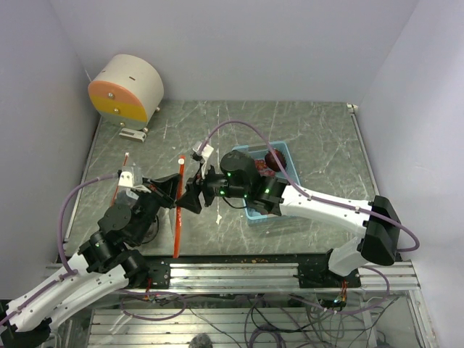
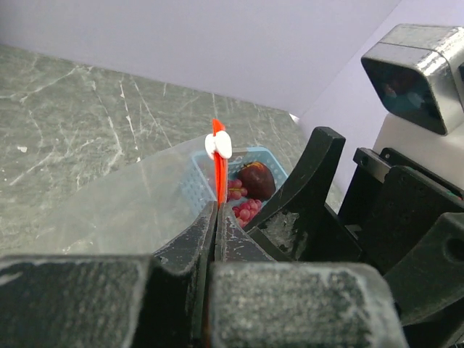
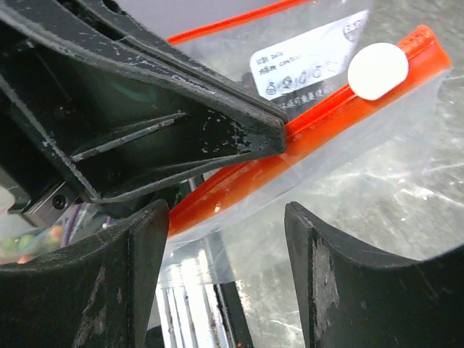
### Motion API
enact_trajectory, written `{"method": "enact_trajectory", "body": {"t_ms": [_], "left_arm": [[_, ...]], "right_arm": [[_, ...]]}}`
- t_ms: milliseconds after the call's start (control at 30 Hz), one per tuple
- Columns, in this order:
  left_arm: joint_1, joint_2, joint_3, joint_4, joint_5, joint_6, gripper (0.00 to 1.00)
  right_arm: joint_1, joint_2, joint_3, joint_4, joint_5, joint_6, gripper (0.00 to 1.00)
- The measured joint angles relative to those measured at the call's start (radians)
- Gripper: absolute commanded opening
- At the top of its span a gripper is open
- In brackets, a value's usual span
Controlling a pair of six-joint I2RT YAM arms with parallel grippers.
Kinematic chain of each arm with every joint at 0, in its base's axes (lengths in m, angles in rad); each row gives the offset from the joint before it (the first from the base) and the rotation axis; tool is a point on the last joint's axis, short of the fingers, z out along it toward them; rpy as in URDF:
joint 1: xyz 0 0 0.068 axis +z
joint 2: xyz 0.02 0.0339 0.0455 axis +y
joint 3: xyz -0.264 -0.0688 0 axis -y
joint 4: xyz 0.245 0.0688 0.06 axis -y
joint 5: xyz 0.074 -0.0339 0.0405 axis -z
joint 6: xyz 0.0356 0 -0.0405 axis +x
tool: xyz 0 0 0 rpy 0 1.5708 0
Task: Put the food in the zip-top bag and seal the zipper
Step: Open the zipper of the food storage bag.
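Orange-red plastic is what the left pincer [image 2: 216, 217] has hold of: its two black fingers are pressed together on the zipper [image 2: 218, 174]; the strip stands on edge out of their tips and runs straight away from them to a white slider tab [image 2: 218, 146]; the clear zip-top bag [image 2: 123, 210] spreads off the strip to the left of those fingers, thin and see-through, over the grey marbled table [image 1: 319, 138]; the right pincer [image 3: 225, 225] faces it from the other side with its jaws spread, one finger on each side of the same strip and the film below it, neither pad plainly touching; in its wrist view the left pincer's closed tips sit just above and ahead of that gap; from above, the two pincers meet nose to nose partway along the zipper, which stretches past them both ways; the food [image 1: 272, 161] lies behind the right pincer, beside its arm, in a light blue tray [image 1: 255, 212]: a dark round fruit [image 2: 255, 181] and a cluster of small red berries [image 2: 243, 210], not in the bag; a cream drum [image 1: 127, 88] with an orange face sits far beyond the left pincer, at the table's back corner.
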Motion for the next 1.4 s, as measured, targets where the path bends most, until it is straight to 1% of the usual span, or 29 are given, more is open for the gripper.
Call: {"method": "enact_trajectory", "body": {"t_ms": [100,233,300,633,867,1133,1267,1300,1333,1367,1400], "left_arm": [[0.0,0.0,-0.003,0.002,-0.001,0.0,0.07],[0.0,0.0,-0.007,0.003,-0.001,0.0,0.07],[0.0,0.0,-0.006,0.003,-0.001,0.0,0.07],[0.0,0.0,-0.007,0.005,-0.016,0.001,0.07],[0.0,-0.003,-0.007,0.009,-0.047,0.003,0.07],[0.0,-0.013,-0.01,0.008,-0.056,0.009,0.07],[0.0,-0.024,-0.01,0.005,-0.05,0.009,0.07],[0.0,-0.027,-0.01,0.003,-0.048,0.009,0.07],[0.0,-0.031,-0.01,0.0,-0.046,0.009,0.07],[0.0,-0.034,-0.01,-0.004,-0.043,0.009,0.07],[0.0,-0.039,-0.01,-0.011,-0.041,0.009,0.07]], "right_arm": [[0.025,0.0,0.006,-0.022,0.098,0.009,0.64],[0.047,0.0,0.024,-0.046,0.206,0.022,0.54],[0.048,0.003,0.031,-0.053,0.236,0.029,0.52],[0.06,0.017,0.053,-0.064,0.27,0.071,0.52],[0.096,0.05,0.091,-0.099,0.348,0.097,0.52],[0.116,0.072,0.115,-0.124,0.404,0.11,0.48],[0.122,0.082,0.124,-0.124,0.439,0.108,0.3],[0.123,0.085,0.124,-0.124,0.449,0.105,0.23],[0.125,0.089,0.125,-0.123,0.463,0.104,0.1],[0.127,0.093,0.125,-0.123,0.481,0.101,0.0],[0.128,0.097,0.125,-0.124,0.5,0.099,0.0]]}}
